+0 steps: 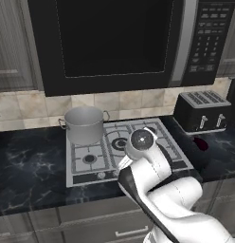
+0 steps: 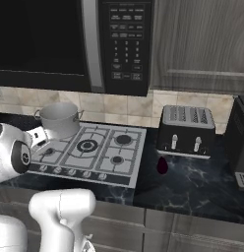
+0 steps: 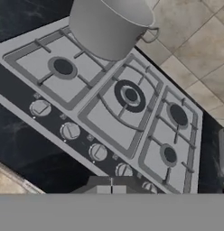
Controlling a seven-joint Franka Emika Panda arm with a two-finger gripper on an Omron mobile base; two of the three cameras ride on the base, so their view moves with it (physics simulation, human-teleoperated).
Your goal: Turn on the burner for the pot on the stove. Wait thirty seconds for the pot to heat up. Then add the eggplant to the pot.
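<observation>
On black marbled counter: flat silver stove (image 3: pixel 109 117), five black-ringed burners under grey grates, five round knobs (image 3: pixel 70 131) along front. One pot (image 1: pixel 84 124), plain grey cylinder, two loop handles, back-left burner, 10 o'clock. One maroon eggplant (image 2: pixel 162 166), 3 o'clock, before toaster (image 2: pixel 187 130). Gripper (image 3: pixel 111 190) closed, empty, above knobs.

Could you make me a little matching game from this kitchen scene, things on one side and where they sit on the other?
Things:
1. pot
2. eggplant
3. toaster
4. microwave

Places:
A. on the dark counter in front of the toaster
B. above the stove
C. on the stove's back left burner
D. on the counter right of the stove, against the tiles

Pairs: 1-C, 2-A, 3-D, 4-B
</observation>
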